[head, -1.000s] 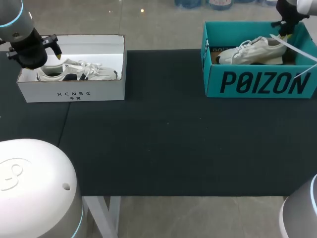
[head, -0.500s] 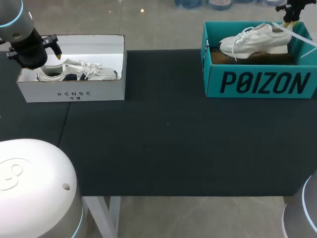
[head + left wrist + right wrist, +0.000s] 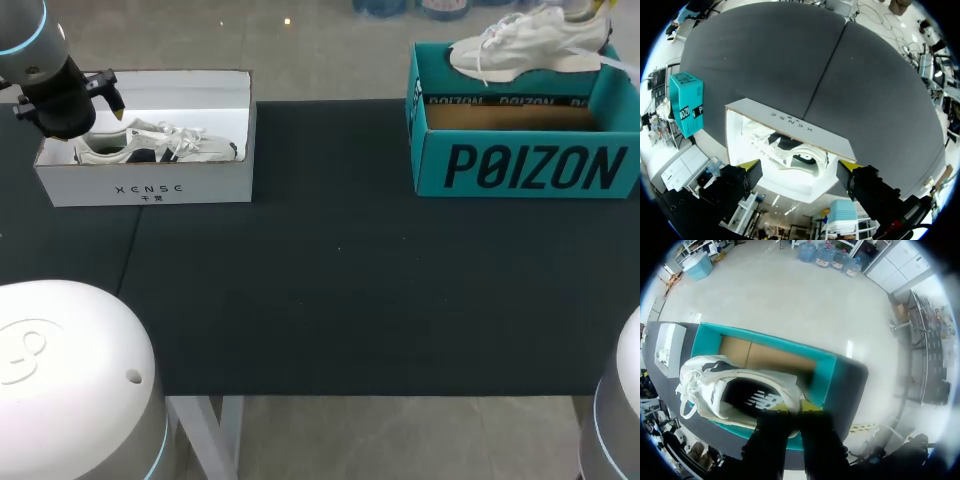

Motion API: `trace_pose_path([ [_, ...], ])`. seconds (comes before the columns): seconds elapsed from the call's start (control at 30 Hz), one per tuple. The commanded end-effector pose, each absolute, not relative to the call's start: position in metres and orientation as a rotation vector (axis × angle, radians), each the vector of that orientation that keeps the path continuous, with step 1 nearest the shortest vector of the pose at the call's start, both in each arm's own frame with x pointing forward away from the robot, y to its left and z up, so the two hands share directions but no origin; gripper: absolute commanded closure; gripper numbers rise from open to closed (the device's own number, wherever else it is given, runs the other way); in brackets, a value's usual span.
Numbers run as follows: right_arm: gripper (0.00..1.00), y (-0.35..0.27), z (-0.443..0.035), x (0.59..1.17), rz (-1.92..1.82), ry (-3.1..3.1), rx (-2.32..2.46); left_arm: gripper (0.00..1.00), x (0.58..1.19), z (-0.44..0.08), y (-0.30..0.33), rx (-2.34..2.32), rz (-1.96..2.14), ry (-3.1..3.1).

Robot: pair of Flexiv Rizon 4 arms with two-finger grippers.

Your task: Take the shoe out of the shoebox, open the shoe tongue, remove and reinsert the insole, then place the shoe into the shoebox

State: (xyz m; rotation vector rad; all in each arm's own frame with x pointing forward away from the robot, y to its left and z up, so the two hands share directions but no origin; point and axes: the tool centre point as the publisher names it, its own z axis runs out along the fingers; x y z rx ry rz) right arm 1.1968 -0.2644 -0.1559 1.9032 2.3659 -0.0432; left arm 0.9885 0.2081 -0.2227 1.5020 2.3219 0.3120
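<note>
A white sneaker (image 3: 525, 40) hangs above the teal shoebox (image 3: 520, 165) at the table's far right, clear of the rim. My right gripper (image 3: 790, 407) is shut on the heel collar of the sneaker (image 3: 735, 390), and the bare cardboard floor of the teal shoebox (image 3: 770, 357) shows below it. In the head view only a yellow tip (image 3: 601, 8) of that gripper shows. My left gripper (image 3: 799, 167) stands open above the left end of a white shoebox (image 3: 150, 180), nothing between its fingers. A second white sneaker (image 3: 787, 150) lies inside that box.
The black table mat (image 3: 330, 280) stretches between the two boxes and toward the front edge. The white shoebox (image 3: 790, 122) sits at the far left, the teal shoebox (image 3: 687, 102) far across the mat from it.
My right gripper has risen with the white sneaker, from inside the teal box to above its rim. The left arm has stayed where it was.
</note>
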Motion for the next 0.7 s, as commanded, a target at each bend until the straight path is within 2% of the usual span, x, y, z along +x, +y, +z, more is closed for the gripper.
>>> trace_pose_path([
  [0.03, 1.0, -0.254, -0.119, 1.113, 0.26, 2.203, 1.723, 0.0, 0.988, -0.222, 0.208, 1.503, 0.313, 2.321],
  [0.7, 1.0, -0.19, -0.141, 0.958, 0.483, 2.015, 1.631, 0.0, 0.988, -0.222, 0.208, 1.503, 0.313, 2.321],
])
